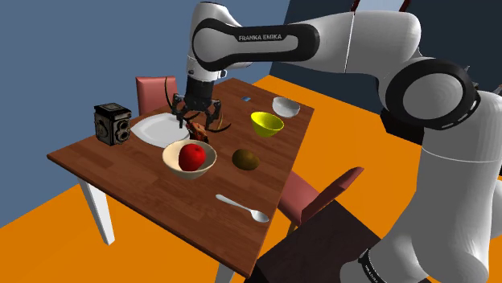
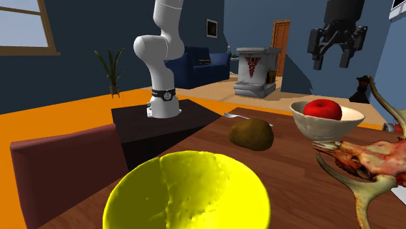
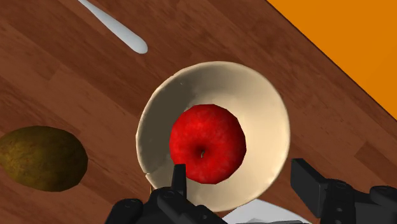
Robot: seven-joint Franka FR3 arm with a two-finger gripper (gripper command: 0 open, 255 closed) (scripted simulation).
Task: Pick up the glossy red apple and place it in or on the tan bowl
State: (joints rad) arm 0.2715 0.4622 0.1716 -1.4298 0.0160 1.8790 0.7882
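Claw is hanging in the air with its two black fingers spread well apart and nothing between them, so it's gripping zip. Below it, well clear of the fingertips, sits the red apple, shiny, stem dimple up, resting inside the tan bowl a bit off-centre. Bowl's upright on the wooden table.

In the shoulder view the claw hovers a little behind the bowl, over a reddish skull-and-antler thing that lies just beside the bowl's far rim and next to a white plate.

Going further out: a brown kiwi lies near the tan bowl on that view's right, not touching it. A yellow bowl stands beyond the kiwi, and a small white bowl sits past that, close to the table's far edge. A white spoon lies on the near side of the table, apart from everything else. An old boxy twin-lens camera stands at the table's left end in the shoulder view, beside the plate.

One dark red chair is at the far side, and a second chair is at the near right by the stand. Orange floor all around.
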